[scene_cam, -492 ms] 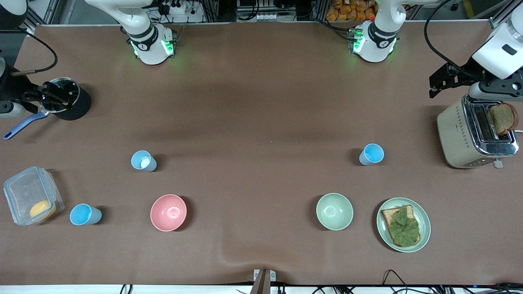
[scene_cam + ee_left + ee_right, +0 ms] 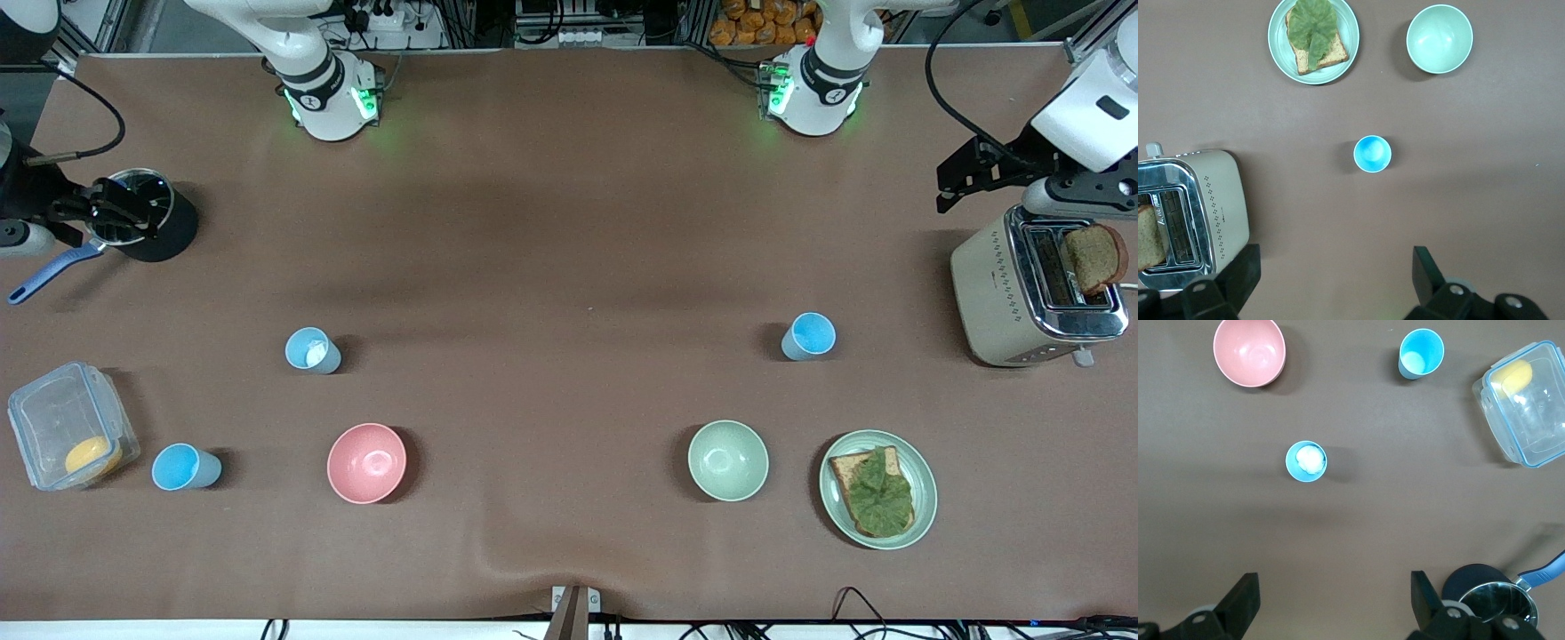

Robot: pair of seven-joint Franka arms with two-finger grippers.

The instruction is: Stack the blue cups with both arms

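Three blue cups stand upright on the brown table. A paler cup with a whitish inside [image 2: 311, 349] [image 2: 1306, 461] stands toward the right arm's end. A sky-blue cup [image 2: 184, 468] [image 2: 1421, 353] stands beside the clear container. Another sky-blue cup [image 2: 809, 335] [image 2: 1372, 153] stands toward the left arm's end. My left gripper [image 2: 958, 180] [image 2: 1336, 280] is open and empty, up over the table beside the toaster. My right gripper [image 2: 120, 211] [image 2: 1335, 600] is open and empty, up over the black pot. Neither gripper touches a cup.
A pink bowl [image 2: 366, 462] and a pale green bowl [image 2: 727, 460] sit nearer the front camera. A plate with toast and lettuce [image 2: 925, 489], a toaster with bread [image 2: 1005, 293], a black pot [image 2: 164, 233] and a clear container with a yellow item [image 2: 44, 418] stand near the table's ends.
My left gripper has shifted very slightly over the table by the toaster. The cups and the right arm have not moved.
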